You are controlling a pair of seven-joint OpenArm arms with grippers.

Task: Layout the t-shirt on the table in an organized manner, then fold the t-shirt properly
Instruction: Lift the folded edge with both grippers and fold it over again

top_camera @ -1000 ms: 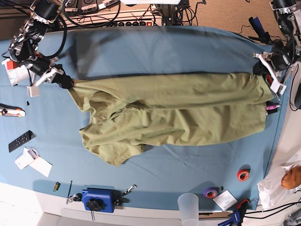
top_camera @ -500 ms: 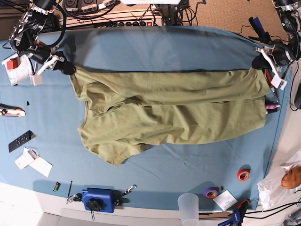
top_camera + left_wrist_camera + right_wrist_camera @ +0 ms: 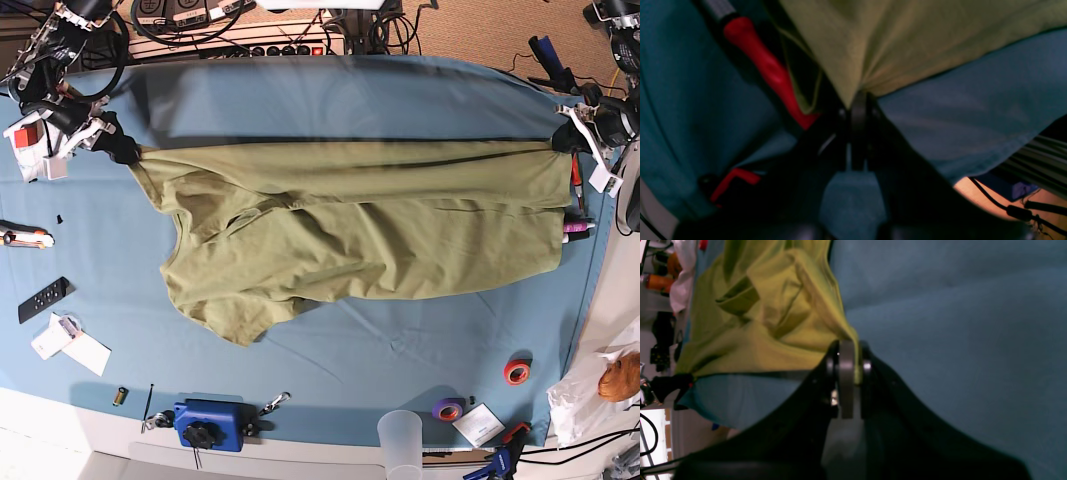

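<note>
Both grippers, left gripper (image 3: 560, 140) at right and right gripper (image 3: 122, 152) at upper left, clamp the t-shirt (image 3: 350, 235); even tension should flatten it onto the table (image 3: 330, 95).

The t-shirt (image 3: 350, 235) is soft matt olive cloth, rumpled into loose folds; the table (image 3: 330, 100) wears a smooth teal cloth (faintly creased) with a pale hard rim; the left pincer (image 3: 858, 100) and right pincer (image 3: 848, 350) look like black matt plastic with small bright metal screws; a cup (image 3: 400, 440) is frosted, translucent plastic; a tape roll (image 3: 517, 372) shines glossy red.
</note>
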